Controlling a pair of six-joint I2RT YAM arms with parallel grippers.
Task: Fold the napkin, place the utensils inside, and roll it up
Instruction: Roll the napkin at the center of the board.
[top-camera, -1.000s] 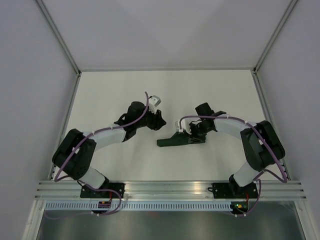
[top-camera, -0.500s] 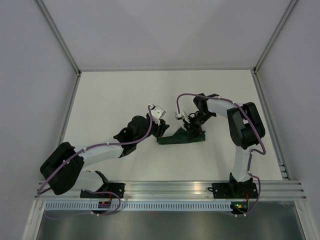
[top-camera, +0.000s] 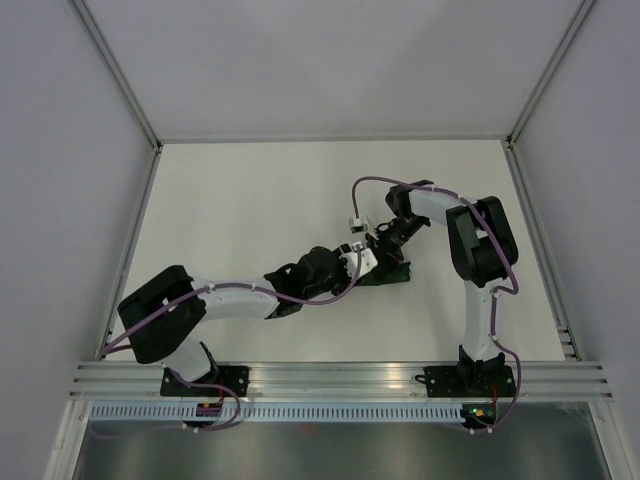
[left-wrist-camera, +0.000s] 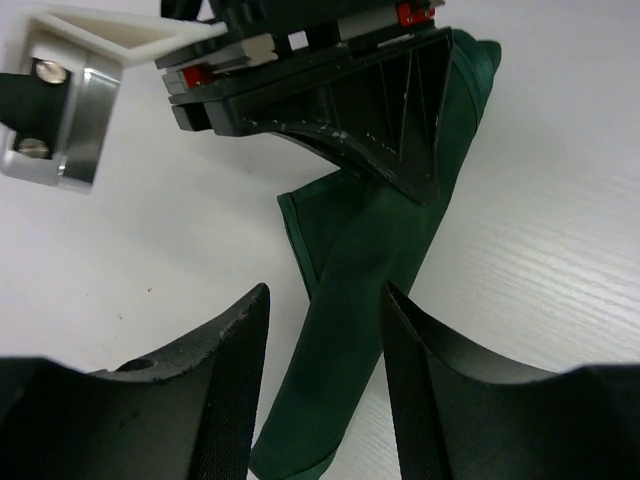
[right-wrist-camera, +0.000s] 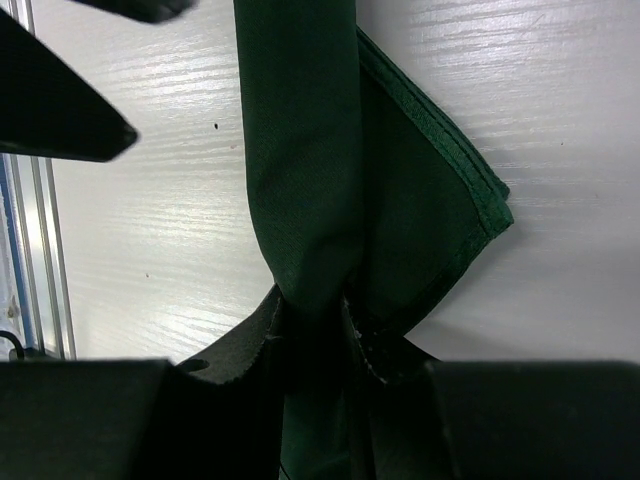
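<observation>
The napkin (left-wrist-camera: 365, 300) lies as a narrow dark green roll on the table (left-wrist-camera: 560, 250), right of centre. Its middle is pinched between the narrowed fingers of the right gripper (right-wrist-camera: 315, 325). One end lies below the left gripper (left-wrist-camera: 325, 320), whose jaws are set apart above the cloth. For a tight roll, the pinched part is best held fixed while the free end is clamped squarely across its full width.
</observation>
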